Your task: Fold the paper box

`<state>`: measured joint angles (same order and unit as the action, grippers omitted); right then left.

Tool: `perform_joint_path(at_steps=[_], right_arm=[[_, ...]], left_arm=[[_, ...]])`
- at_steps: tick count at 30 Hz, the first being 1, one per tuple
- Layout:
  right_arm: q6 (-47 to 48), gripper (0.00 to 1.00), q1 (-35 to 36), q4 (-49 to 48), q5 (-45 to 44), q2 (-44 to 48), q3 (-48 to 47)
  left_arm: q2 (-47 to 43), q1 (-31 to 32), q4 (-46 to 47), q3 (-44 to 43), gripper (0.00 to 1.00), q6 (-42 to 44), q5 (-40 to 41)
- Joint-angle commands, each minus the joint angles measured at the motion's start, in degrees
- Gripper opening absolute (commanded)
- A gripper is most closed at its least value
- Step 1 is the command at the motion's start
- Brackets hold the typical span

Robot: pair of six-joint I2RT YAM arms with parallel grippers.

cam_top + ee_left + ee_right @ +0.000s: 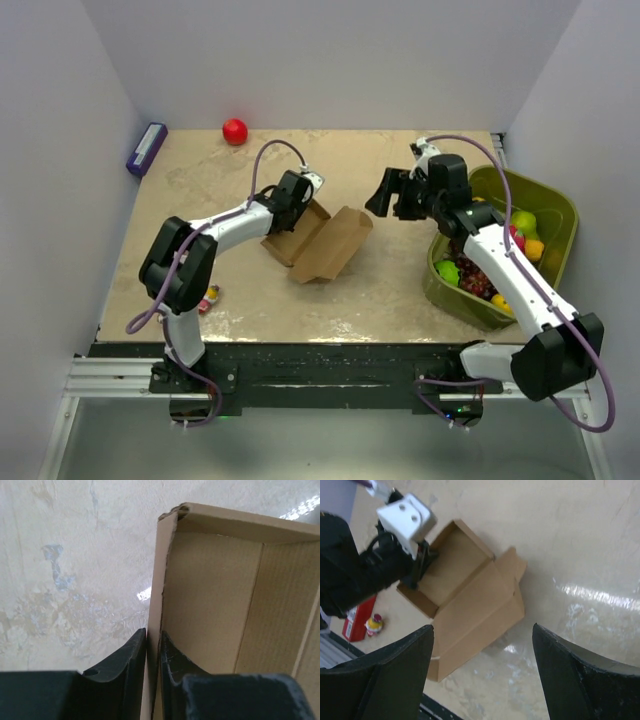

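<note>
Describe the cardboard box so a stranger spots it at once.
Start at the tan table; near its middle lies a brown cardboard box, half folded, flap open. The left tool pinches one wall. Unlike the purple box at the far left edge, it is plain and unmarked.

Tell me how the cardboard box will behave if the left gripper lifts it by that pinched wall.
The paper box is thin sheet, so the wall pinched by the left gripper will probably bend rather than lift stiffly. It looks light and empty, so it should slide easily on the smooth table. Its open lid flap will likely swing.
</note>
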<state>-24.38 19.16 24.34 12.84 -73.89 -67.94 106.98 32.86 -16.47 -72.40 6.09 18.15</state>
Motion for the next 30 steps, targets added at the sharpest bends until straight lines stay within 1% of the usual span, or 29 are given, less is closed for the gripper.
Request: perform_joint_path(at_steps=[1,4,7,10,14,17,20,23,24,26,27,28,29,30], right_arm=[[-2.2,0.82,0.3,0.3,6.0,3.9,7.2],[-4.6,0.80,1.0,-2.4,7.2,3.7,10.9],[-5.8,0.78,2.7,-4.2,7.2,1.6,12.1],[-5.7,0.77,4.7,-4.6,5.3,-0.7,11.9],[-7.4,0.75,6.1,-7.5,6.3,-2.3,12.0],[-7.3,0.74,6.9,-7.8,4.1,-3.6,11.2],[-6.1,0.71,6.9,-6.6,3.4,-5.8,10.5],[-5.2,0.65,7.0,-6.8,2.8,-7.8,11.0],[-4.9,0.58,7.2,-6.8,2.5,-8.3,11.1],[-3.9,0.49,7.3,-6.8,2.0,-8.4,10.9],[-3.6,0.38,7.3,-6.8,2.0,-8.4,10.6],[-2.7,0.32,7.3,-6.4,1.9,-8.6,9.9],[-2.1,0.27,7.2,-6.1,1.8,-8.6,9.4],[-1.4,0.24,7.2,-5.4,1.9,-9.0,8.7]], left_arm=[[1.4,-0.9,-2.5,-2.9,0.21,-4.1,-4.2],[1.9,-1.0,-3.0,-3.4,0.21,-4.3,-5.3],[2.1,-1.1,-3.4,-3.6,0.22,-4.9,-5.8],[2.3,-1.1,-4.2,-4.0,0.22,-4.9,-6.4],[2.3,-1.1,-4.6,-4.1,0.23,-5.4,-7.3],[2.4,-1.1,-5.2,-4.2,0.23,-5.5,-7.7],[1.9,-1.1,-5.4,-4.1,0.23,-5.6,-8.5],[1.5,-1.1,-5.6,-3.9,0.25,-5.6,-8.8],[1.4,-1.1,-5.7,-3.9,0.26,-5.6,-9.4],[1.5,-1.1,-5.9,-4.1,0.28,-5.6,-10.4],[1.4,-1.1,-5.9,-4.2,0.30,-5.7,-11.5],[1.4,-1.1,-5.9,-4.3,0.32,-5.6,-12.2],[1.1,-1.0,-5.9,-4.4,0.36,-5.6,-13.3],[0.8,-1.1,-5.8,-4.5,0.49,-5.6,-13.8]])
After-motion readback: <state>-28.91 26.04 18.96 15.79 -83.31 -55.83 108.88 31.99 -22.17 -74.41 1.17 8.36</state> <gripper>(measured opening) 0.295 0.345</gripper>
